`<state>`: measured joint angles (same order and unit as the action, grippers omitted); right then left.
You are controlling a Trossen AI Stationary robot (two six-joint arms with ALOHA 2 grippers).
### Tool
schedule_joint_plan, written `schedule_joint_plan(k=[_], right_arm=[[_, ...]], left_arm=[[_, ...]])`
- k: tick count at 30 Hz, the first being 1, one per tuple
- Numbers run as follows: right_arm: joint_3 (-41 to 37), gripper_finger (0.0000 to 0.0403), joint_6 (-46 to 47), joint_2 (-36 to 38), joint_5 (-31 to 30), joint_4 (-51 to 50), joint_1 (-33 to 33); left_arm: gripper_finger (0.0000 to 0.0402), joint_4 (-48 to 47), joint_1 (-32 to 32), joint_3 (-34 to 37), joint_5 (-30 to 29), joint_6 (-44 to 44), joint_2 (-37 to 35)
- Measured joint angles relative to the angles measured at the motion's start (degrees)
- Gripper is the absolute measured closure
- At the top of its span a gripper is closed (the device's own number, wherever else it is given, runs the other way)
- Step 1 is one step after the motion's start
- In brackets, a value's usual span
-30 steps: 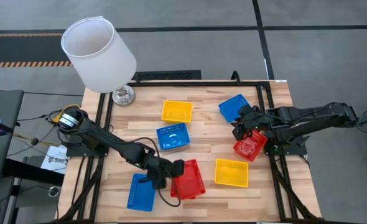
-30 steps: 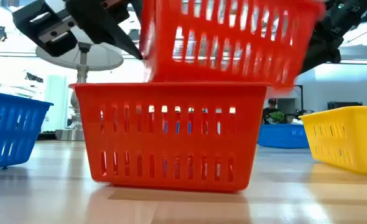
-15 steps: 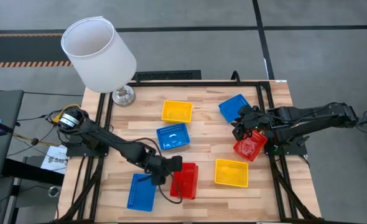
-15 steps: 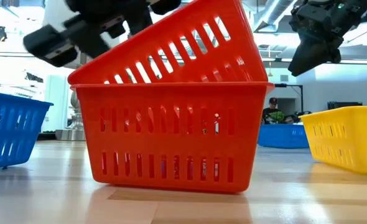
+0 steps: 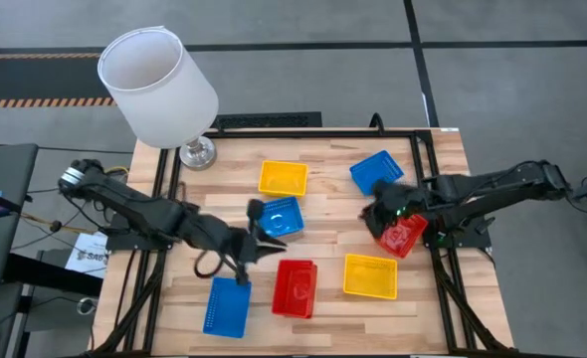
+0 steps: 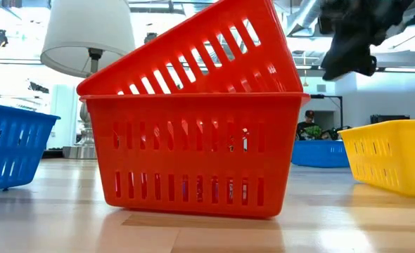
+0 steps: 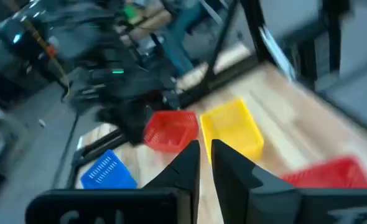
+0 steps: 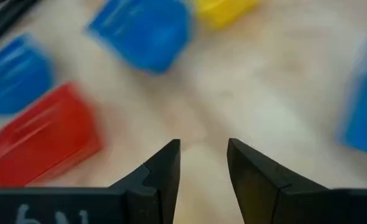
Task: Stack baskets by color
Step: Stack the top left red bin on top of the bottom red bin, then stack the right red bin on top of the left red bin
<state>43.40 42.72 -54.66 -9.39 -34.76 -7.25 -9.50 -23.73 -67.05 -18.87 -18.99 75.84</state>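
On the wooden table (image 5: 323, 159), going left to right: a blue basket (image 5: 226, 305) lies near the front edge, with bare wood between it and the left rail. Beside it, two red baskets (image 5: 295, 288) sit nested, the upper one tilted inside the lower. The left gripper (image 5: 257, 249) hovers above the table between these and a second blue basket (image 5: 277, 218), its fingers nearly together and holding nothing. A yellow basket (image 5: 283, 179) lies behind, with open wood around it. Another yellow basket (image 5: 370, 275) sits front right. The right gripper (image 5: 380, 207) hangs with fingers parted and empty, between the third blue basket (image 5: 376, 169) and a red basket (image 5: 401, 235) near the right rail. Some writing shows on a paper left of the table and on the grippers.
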Motion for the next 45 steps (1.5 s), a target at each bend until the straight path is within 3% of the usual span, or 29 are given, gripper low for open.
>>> schedule_joint_plan(k=[2,6,11,15,20,26,32,36,41,45], right_arm=[[-0.01,0.0246,-0.54,-2.3,3.06,5.09,-4.21],[0.0,0.0246,1.29,-8.43,2.74,12.29,-14.29],[0.0,0.0258,5.49,-18.37,-6.73,19.46,-23.26],[0.46,0.0288,5.89,-26.7,-12.84,27.28,-25.66],[4.57,0.0333,3.23,-35.95,-13.03,36.22,-26.05],[11.11,0.0363,1.79,-45.06,-12.96,37.22,-25.17],[15.59,0.0381,3.21,-51.94,-10.14,36.5,-23.38],[17.96,0.0387,3.35,-51.81,-9.84,33.71,-23.7],[22.24,0.0383,5.61,-46.1,-10.3,16.03,-24.62],[24.44,0.0379,13.94,-40.21,-12.16,-0.65,-24.65]], left_arm=[[0.0378,0.62,-0.02,0.0,0.17,3.45,-1.79],[0.0391,0.39,-0.07,0.0,0.02,6.77,-3.41],[0.0401,0.4,-0.07,0.02,-0.3,7.81,-3.6],[0.04,0.48,-0.07,0.02,-0.58,8.38,-3.6],[0.0401,0.47,-0.07,0.02,-1.07,10.28,-3.6],[0.0401,0.36,-0.07,0.02,-0.44,14.11,-3.6],[0.0401,-0.22,-0.11,0.02,-0.41,14.15,-3.6],[0.0401,-0.33,-0.11,0.02,-0.38,14.15,-3.6],[0.0401,-0.16,-0.09,0.02,-0.61,14.68,-3.6],[0.0401,-0.2,-0.09,0.04,-4.23,18.96,-3.6]])
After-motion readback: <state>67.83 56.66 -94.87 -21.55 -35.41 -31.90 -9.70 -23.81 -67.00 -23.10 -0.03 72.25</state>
